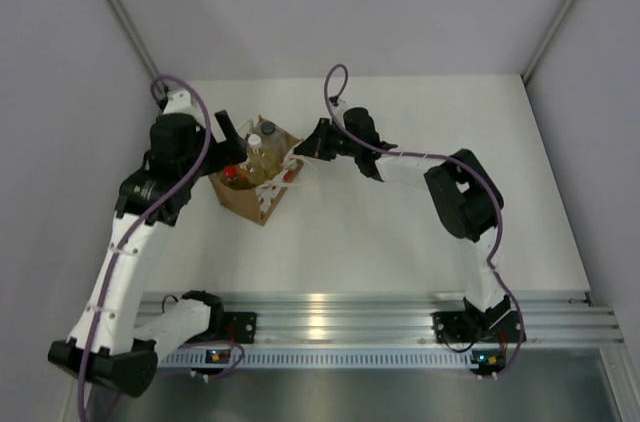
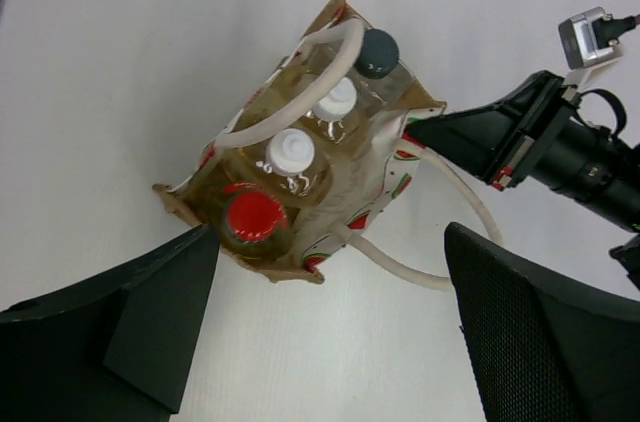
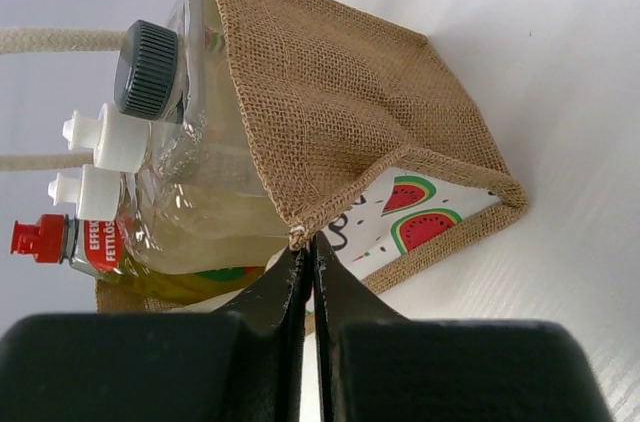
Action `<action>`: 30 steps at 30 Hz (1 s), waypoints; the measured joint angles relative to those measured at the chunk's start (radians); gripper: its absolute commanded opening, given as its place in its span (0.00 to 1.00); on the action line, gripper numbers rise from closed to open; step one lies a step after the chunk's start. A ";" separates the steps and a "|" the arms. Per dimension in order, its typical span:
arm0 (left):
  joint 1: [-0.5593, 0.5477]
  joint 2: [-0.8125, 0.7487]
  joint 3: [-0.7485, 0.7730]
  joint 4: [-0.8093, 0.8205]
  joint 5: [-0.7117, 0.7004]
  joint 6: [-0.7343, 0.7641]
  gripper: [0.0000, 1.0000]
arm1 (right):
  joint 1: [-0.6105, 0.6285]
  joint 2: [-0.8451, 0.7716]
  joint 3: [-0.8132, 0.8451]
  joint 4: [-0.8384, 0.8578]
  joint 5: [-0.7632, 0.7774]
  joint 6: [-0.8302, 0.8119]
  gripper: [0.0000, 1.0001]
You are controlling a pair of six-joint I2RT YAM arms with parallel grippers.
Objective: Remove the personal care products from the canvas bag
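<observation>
Four bottles stand packed tight in the canvas bag, which sits toward 10 o'clock on the table; none is out yet. The right gripper is pinched closed on a corner of the bag's rim, at about 2 o'clock of the bag seen from above. The left gripper hangs over it with jaws spread wide, holding nothing. I think the danger is in the pull: the bottles press on each other, so lifting the red-capped bottle may drag the bag up too, and one thin pinch of cloth can slip. One rope handle lies over the bottle tops (the other loops out on the table) and may catch a descending finger.
</observation>
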 measured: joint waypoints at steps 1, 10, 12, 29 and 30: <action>-0.003 0.045 0.038 0.004 0.021 0.006 0.98 | 0.000 0.000 -0.006 0.012 0.000 -0.001 0.00; -0.219 0.473 0.399 -0.049 -0.032 0.013 0.98 | 0.000 0.000 -0.052 0.089 0.008 0.008 0.00; -0.238 0.542 0.446 -0.060 -0.078 -0.025 0.98 | 0.000 0.000 -0.052 0.089 0.010 0.008 0.00; -0.325 0.872 0.608 -0.106 -0.502 -0.413 0.77 | -0.004 0.000 -0.052 0.087 0.013 0.009 0.00; -0.326 0.880 0.608 -0.107 -0.515 -0.422 0.75 | -0.004 0.000 -0.052 0.087 0.013 0.009 0.00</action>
